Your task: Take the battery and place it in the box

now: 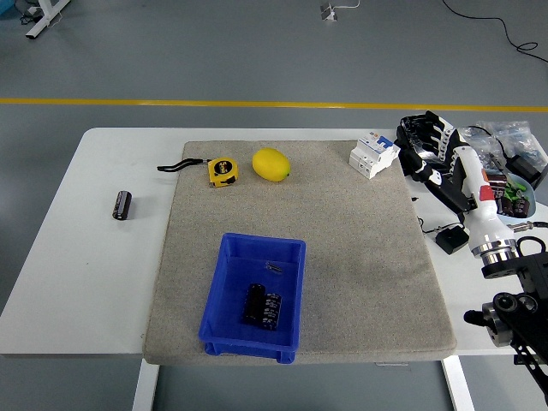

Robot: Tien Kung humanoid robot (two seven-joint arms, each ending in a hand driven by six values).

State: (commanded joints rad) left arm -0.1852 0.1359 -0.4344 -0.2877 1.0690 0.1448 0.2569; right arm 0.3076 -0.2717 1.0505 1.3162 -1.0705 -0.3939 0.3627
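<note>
right hand (441, 150) off at the worktop's (77, 257) right edge, fingers spread, holding nothing. batteries (264, 307) lying inside the blue box (224, 276) on the grey mat (360, 248). one battery (122, 205) left out, far left, well apart from the box; apparently yet to be fetched.

**Count of things on the counter**

One white counter (86, 282) carries one grey mat (360, 257). On the mat there is one blue box (224, 318), one lemon (271, 164), one yellow tape measure (223, 171) and one white switch block (374, 154). Inside the box lie two black batteries (264, 307), side by side. One more battery (123, 205) lies alone on the bare counter to the left, which makes three batteries in all. One robot hand (438, 147) shows at the right edge.
</note>
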